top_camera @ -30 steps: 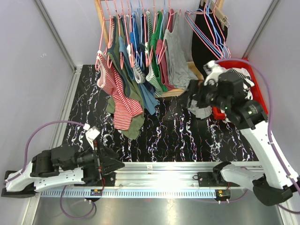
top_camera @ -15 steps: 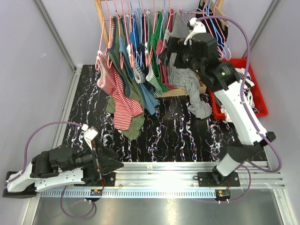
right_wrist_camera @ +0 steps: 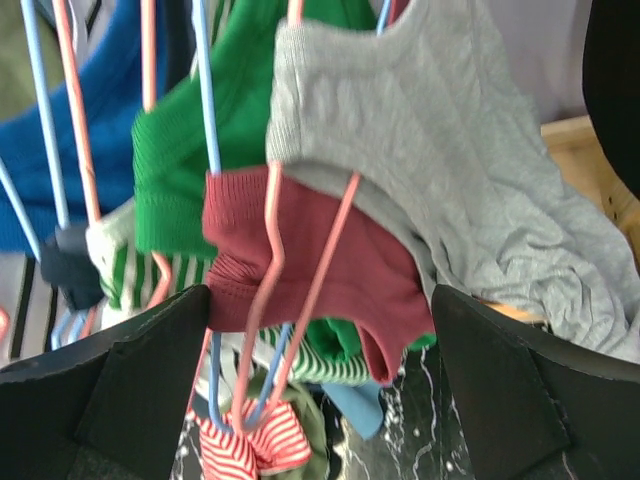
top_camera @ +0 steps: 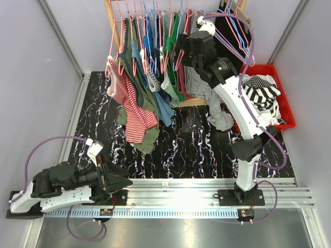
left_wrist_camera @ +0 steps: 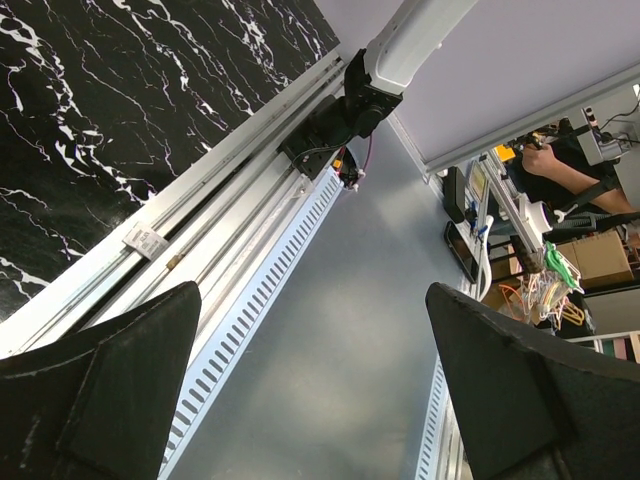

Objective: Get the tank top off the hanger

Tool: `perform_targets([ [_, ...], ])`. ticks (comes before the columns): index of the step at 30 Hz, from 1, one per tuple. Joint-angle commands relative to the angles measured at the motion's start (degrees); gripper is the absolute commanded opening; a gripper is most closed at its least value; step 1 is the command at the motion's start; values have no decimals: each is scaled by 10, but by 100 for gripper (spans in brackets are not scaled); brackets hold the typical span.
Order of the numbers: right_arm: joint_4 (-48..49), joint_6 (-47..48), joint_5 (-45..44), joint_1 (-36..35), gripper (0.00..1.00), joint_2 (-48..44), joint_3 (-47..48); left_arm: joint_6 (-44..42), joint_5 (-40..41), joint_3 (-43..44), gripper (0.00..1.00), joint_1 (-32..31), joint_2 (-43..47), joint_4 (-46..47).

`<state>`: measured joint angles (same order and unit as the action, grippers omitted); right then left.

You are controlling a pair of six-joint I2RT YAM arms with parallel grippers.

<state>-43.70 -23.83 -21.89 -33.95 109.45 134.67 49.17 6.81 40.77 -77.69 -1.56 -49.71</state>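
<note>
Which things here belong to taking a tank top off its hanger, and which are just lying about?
In the job: right gripper, fingers open; maroon tank top; pink hanger; grey tank top beside it.
Lying about: red bin; striped garment in it; left gripper, open.

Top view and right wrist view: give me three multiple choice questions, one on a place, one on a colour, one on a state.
1. Where is the red bin? A) table's right side B) left side C) between the arm bases
2. Which colour is the top just under the grey top? A) yellow B) maroon C) black
3. How is the right pincer? A) shut on a hanger B) shut on the grey top C) open, empty
Answers: 1 A, it lies at the table's right edge. 2 B, the maroon top hangs below it. 3 C, its fingers stand wide apart, empty.
</note>
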Motion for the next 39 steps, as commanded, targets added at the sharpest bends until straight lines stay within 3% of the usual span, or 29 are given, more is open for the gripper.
perform_targets([
  [1,0,-5,-45,6,99,23,70,9,2,-2,99,-4,13,11],
  [4,-5,-8,-42,7,100,19,55,13,2,-3,99,-4,33,8],
  [9,111,-6,29,20,99,-60,-80,12,1,-4,99,-4,36,7],
  [17,199,-1,115,35,99,-126,-161,12,2,-12,99,-4,39,9],
  [23,174,-5,91,40,99,-115,-145,14,2,-17,99,-4,46,9],
  [30,82,-10,44,46,99,-40,-23,22,4,-17,99,-3,56,3],
  [39,28,-10,11,54,97,21,58,29,3,-18,99,-4,71,-5],
])
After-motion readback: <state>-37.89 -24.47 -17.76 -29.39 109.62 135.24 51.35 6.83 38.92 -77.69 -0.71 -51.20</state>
